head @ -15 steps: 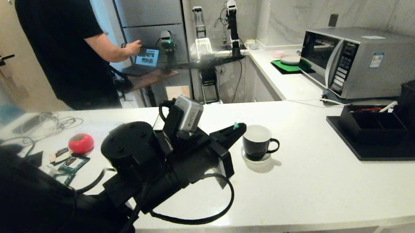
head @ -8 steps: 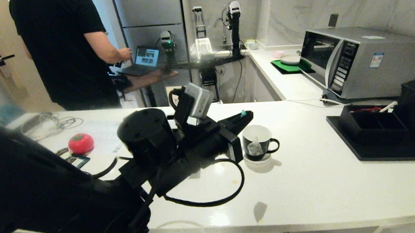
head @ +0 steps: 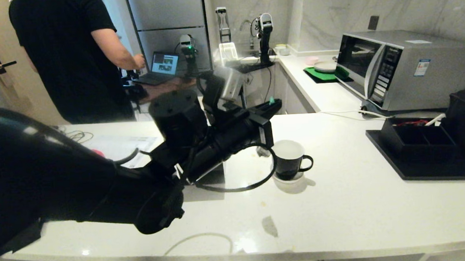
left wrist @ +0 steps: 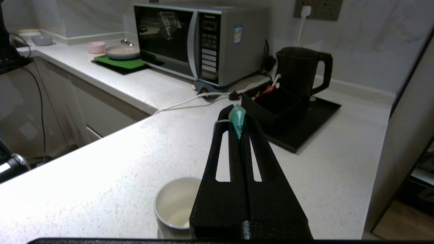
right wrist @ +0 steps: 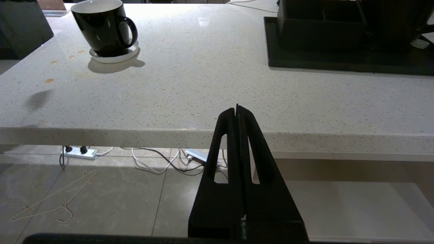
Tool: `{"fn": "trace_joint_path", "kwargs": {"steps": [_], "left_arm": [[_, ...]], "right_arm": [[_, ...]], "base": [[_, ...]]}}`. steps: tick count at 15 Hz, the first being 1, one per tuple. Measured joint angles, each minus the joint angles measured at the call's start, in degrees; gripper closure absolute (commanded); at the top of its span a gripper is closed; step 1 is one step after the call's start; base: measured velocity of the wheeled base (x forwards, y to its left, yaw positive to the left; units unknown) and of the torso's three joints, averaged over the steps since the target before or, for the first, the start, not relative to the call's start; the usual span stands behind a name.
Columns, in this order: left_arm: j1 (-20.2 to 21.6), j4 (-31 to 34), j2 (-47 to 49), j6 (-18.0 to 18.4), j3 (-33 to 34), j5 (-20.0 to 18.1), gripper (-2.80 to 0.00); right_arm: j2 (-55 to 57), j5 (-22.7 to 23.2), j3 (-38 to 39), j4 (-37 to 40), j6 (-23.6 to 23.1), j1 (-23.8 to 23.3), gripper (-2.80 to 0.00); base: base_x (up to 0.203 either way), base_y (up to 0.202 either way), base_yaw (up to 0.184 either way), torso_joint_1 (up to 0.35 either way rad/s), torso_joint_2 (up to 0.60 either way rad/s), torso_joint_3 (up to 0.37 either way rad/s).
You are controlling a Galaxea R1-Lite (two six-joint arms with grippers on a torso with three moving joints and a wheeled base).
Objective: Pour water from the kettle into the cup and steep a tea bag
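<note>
I see the cup [head: 289,159] upright on the surface [head: 340,212], handle toward the kettle [left wrist: 300,73]. My left hand [left wrist: 239,117], above the cup, is clamped on a teal tag [left wrist: 237,120]. My right hand [right wrist: 236,110] is pressed together, off the surface's edge.

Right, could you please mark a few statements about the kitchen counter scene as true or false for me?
1. The left pincer pinches a teal tag. True.
2. The cup lies on its side. False: it stands upright on a white coaster.
3. The kettle stands on the black tray near the microwave. True.
4. The right pincer is open above the cup. False: it is shut, before the counter edge, away from the cup.
</note>
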Motion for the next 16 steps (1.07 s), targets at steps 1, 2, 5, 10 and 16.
{"fn": "trace_joint_path", "kwargs": {"steps": [1,2,5,10,16], "left_arm": [[0.6,0.8,0.3,0.0,-1.2,-0.5,0.00],[1.6,1.9,0.7,0.0,-2.9,-1.3,0.00],[4.1,6.2,2.3,0.0,-9.0,-4.8,0.00],[5.7,14.3,6.6,0.0,-21.6,-7.8,0.00],[5.6,21.1,11.7,0.0,-30.1,-11.2,0.00]], "right_arm": [[0.0,0.0,0.0,0.0,0.0,0.0,0.00],[0.0,0.0,0.0,0.0,0.0,0.0,0.00],[0.0,0.0,0.0,0.0,0.0,0.0,0.00],[0.0,0.0,0.0,0.0,0.0,0.0,0.00],[0.1,0.0,0.0,0.0,0.0,0.0,0.00]], "base": [[0.000,0.000,0.000,0.000,0.00,0.000],[0.000,0.000,0.000,0.000,0.00,0.000],[0.000,0.000,0.000,0.000,0.00,0.000],[0.000,0.000,0.000,0.000,0.00,0.000],[0.000,0.000,0.000,0.000,0.00,0.000]]}}
